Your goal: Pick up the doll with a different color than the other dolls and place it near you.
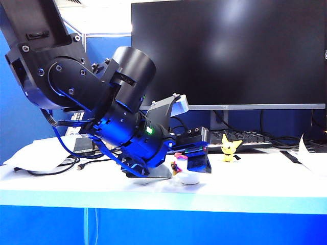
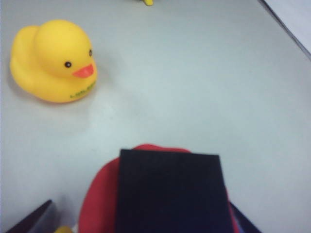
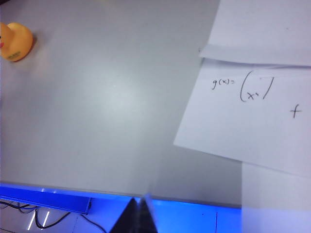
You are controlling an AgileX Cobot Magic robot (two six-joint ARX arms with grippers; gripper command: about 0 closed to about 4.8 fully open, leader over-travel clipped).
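Note:
The doll with a different color (image 1: pixel 185 172) stands on the white table (image 1: pixel 245 178) near its front edge, white below with a pink-red rim. In the left wrist view its red rim (image 2: pixel 96 196) and dark top (image 2: pixel 167 191) fill the space between the fingers. My left gripper (image 1: pixel 193 162) (image 2: pixel 136 219) is open around it, and one fingertip (image 2: pixel 30 217) stands clear of the rim. The yellow duck (image 2: pixel 53 60) (image 3: pixel 14 41) sits beyond it, hidden in the exterior view. The yellow pointy-eared figure (image 1: pixel 230 149) stands to the right. My right gripper (image 3: pixel 141 213) is shut and empty over the table's front edge.
A large black monitor (image 1: pixel 230 51) and a keyboard (image 1: pixel 245 137) stand at the back. Written paper sheets (image 3: pixel 262 97) lie on the right of the table, another sheet (image 1: pixel 30 155) and cables (image 1: pixel 51 168) on the left. The left arm's bulk (image 1: pixel 102 102) hides the table's middle left.

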